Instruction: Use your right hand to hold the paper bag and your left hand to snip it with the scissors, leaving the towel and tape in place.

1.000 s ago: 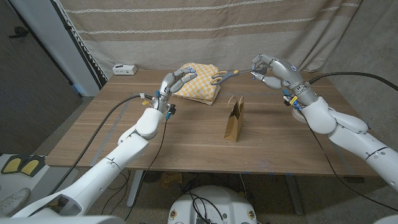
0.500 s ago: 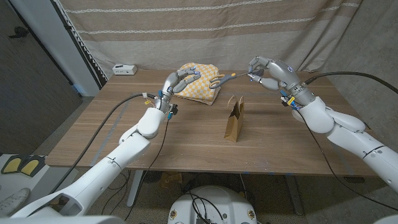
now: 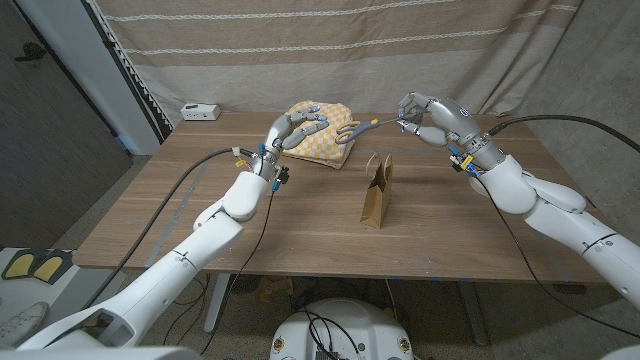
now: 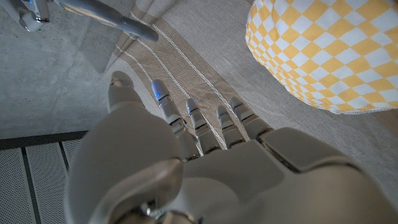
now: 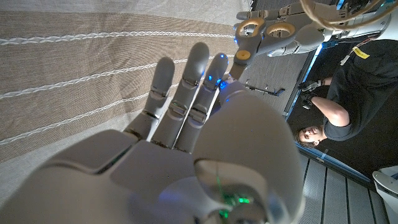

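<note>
A small brown paper bag [image 3: 377,190] stands upright at the table's middle. Behind it lies the yellow checkered towel [image 3: 322,132], which the left wrist view shows as a folded bundle [image 4: 323,50]. My right hand [image 3: 425,108] is raised over the far right of the table and pinches the blade end of the scissors [image 3: 358,127]. Their handles [image 5: 260,32] point toward my left hand [image 3: 296,128]. That hand hovers over the towel's left part with fingers spread and nothing in it, a short gap from the handles.
A white box [image 3: 200,111] sits at the table's far left corner. A striped curtain [image 3: 330,45] hangs behind the table. A person in dark clothes [image 5: 339,99] is in the right wrist view, off to the side.
My right hand has kept the scissors in about the same place. My left hand has risen and shifted right, closing the gap to the handles.
</note>
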Action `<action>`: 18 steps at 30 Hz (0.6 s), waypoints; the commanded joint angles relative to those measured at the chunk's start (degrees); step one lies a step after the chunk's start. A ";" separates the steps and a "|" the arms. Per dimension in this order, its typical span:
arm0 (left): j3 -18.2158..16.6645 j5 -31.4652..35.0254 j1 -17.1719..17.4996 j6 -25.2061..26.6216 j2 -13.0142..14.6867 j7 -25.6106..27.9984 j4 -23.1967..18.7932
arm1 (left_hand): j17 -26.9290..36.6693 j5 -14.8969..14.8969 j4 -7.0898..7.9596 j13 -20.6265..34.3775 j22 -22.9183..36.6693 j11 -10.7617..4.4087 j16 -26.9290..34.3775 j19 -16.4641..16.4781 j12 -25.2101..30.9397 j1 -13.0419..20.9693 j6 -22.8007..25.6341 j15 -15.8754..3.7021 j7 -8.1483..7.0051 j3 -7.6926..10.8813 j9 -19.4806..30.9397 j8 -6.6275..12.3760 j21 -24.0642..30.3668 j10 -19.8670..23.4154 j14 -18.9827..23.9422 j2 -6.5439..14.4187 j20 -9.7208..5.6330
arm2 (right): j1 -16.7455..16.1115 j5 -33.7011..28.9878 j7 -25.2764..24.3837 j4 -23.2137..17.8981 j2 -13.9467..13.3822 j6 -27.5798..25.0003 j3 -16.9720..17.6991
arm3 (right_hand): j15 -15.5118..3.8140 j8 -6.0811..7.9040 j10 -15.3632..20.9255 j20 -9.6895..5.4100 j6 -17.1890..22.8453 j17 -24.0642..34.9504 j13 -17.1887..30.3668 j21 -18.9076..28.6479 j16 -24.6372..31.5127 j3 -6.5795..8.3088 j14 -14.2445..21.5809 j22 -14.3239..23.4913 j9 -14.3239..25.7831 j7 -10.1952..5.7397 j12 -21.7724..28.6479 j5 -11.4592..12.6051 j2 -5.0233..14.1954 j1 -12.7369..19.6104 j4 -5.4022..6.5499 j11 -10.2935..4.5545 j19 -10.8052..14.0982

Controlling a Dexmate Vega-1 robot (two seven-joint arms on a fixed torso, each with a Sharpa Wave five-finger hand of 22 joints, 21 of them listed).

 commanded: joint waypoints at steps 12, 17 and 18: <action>1.08 2.34 -1.98 0.43 0.93 -1.93 -0.21 | 0.17 0.18 0.40 0.33 0.25 -0.22 0.14 0.03 0.03 1.99 -0.55 -10.34 -0.04 -0.61 0.48 -0.51 0.26 -0.76 -1.21 0.39 -9.14 | 3.13 -1.36 1.11 1.58 -0.76 1.90 -1.33 | -3.99 0.50 0.16 -9.29 -0.12 0.22 0.59 0.09 -0.39 0.34 0.73 0.08 -0.11 0.17 -0.18 0.17 0.19 0.10 0.16 0.07 0.27; 1.42 4.39 -2.32 1.14 1.41 -1.63 -1.28 | 0.17 0.15 0.47 0.35 0.24 -0.27 0.16 -0.01 0.06 2.31 0.47 -10.31 -0.01 -0.72 0.52 -0.18 0.25 -0.77 -1.36 0.41 -9.12 | 3.55 -1.74 1.31 1.62 -0.78 2.02 -1.70 | -3.99 0.61 0.17 -9.28 -0.31 0.22 0.71 0.10 -0.49 0.32 0.72 0.04 -0.10 0.10 -0.15 0.16 0.20 0.07 0.18 0.11 0.30; 1.52 4.94 -2.44 1.31 1.58 -1.61 -1.51 | 0.17 0.14 0.48 0.35 0.24 -0.27 0.17 -0.02 0.06 2.38 0.87 -10.32 0.02 -0.76 0.52 -0.05 0.25 -0.79 -1.37 0.39 -9.12 | 3.66 -1.76 1.50 1.61 -0.82 1.93 -1.78 | -3.99 0.63 0.17 -9.29 -0.32 0.37 0.73 0.11 -0.35 0.33 0.88 0.04 -0.12 0.17 -0.15 0.16 0.20 0.09 0.17 0.11 0.30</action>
